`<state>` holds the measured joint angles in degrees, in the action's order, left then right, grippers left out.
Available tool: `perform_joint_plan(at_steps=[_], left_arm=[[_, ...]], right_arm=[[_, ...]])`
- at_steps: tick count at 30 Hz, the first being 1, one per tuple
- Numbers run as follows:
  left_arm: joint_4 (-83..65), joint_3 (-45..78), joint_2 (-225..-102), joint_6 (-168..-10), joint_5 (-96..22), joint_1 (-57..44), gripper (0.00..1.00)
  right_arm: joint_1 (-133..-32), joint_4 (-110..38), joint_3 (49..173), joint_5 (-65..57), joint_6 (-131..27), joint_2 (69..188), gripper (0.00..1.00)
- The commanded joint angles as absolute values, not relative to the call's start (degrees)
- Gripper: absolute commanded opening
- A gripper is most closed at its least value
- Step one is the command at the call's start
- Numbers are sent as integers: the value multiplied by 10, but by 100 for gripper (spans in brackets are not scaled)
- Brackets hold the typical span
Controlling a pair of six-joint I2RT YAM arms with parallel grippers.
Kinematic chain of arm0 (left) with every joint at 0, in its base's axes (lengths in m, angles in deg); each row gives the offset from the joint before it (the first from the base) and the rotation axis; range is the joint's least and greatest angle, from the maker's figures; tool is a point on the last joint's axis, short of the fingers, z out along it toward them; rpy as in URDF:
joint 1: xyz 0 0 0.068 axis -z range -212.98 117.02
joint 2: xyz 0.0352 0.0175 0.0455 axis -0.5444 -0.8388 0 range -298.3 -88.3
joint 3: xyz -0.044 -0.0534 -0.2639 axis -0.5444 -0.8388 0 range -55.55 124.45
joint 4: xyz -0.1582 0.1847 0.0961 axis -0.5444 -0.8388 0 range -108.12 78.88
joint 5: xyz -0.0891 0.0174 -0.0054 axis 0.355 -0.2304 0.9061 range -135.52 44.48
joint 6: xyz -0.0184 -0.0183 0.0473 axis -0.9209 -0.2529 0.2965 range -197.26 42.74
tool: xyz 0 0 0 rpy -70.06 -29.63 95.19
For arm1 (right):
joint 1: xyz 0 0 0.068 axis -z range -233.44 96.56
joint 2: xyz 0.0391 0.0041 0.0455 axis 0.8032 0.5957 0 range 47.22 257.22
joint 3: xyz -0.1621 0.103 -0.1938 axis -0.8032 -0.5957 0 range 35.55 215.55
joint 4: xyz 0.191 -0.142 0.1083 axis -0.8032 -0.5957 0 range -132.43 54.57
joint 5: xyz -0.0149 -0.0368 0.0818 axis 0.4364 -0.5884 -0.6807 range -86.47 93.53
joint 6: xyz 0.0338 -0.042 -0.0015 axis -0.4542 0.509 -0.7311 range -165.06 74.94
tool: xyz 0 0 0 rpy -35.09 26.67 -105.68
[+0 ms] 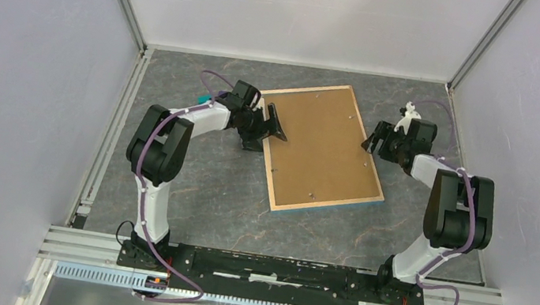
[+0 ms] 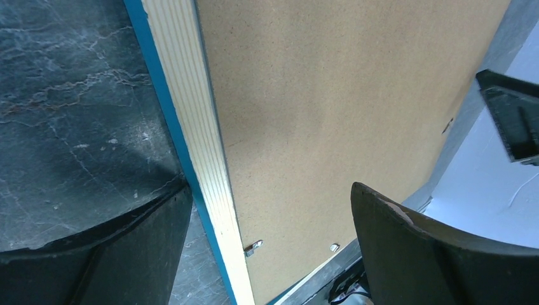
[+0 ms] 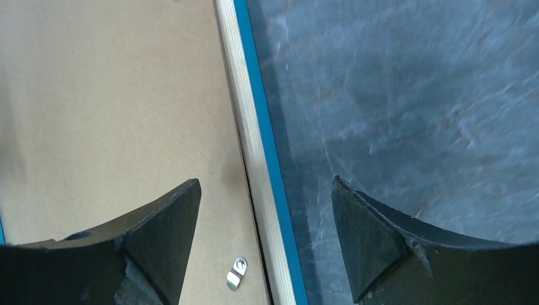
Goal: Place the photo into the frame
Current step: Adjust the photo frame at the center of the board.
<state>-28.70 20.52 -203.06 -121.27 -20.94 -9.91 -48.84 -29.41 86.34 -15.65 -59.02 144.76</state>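
Both claws gape over the frame, face down on the desk.
Each straddles a long edge: left claw, right claw. The backing board fills the frame — the photo is hidden, perhaps beneath it.

top external: set high above and behind the arm bases, tilted down and forward; the whole table, both arms and the full frame are taken in from afar.
left wrist: carried on the left arm, aimed past the left gripper; one long frame edge and the backing board are seen from very close.
right wrist: carried on the right arm, aimed down past the right gripper; the opposite long edge is seen at close range.
shared: frame and backing board are caught in all three views.
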Motion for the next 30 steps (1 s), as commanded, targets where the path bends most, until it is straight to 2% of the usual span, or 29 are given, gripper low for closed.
perform_joint_plan(at_steps=[1,5,8,12,15,18,22,26,30], left_arm=[[-266,215,-2044,-1209,-163,-99,100],[-261,197,-2032,-1218,-149,-95,100],[-261,167,-2006,-1225,-151,-88,100],[-249,106,-1959,-1240,-149,-84,100],[-280,83,-1927,-1215,-170,-88,100],[-337,82,-1892,-1177,-222,-94,100],[-381,102,-1854,-1127,-335,-96,100],[-390,153,-1878,-1120,-409,-84,85],[-400,217,-1932,-1122,-465,-59,85]], right_arm=[[-497,-278,814,-184,-621,1447,81],[-504,-169,683,-292,-711,1371,81],[-512,-135,595,-309,-752,1276,81],[-512,-220,555,-280,-727,1180,81],[-511,-330,580,-148,-651,1133,84],[-505,-388,622,-59,-591,1137,87],[-505,-387,662,-86,-575,1178,86],[-506,-364,668,-97,-586,1204,86],[-506,-344,667,-88,-594,1218,86]])
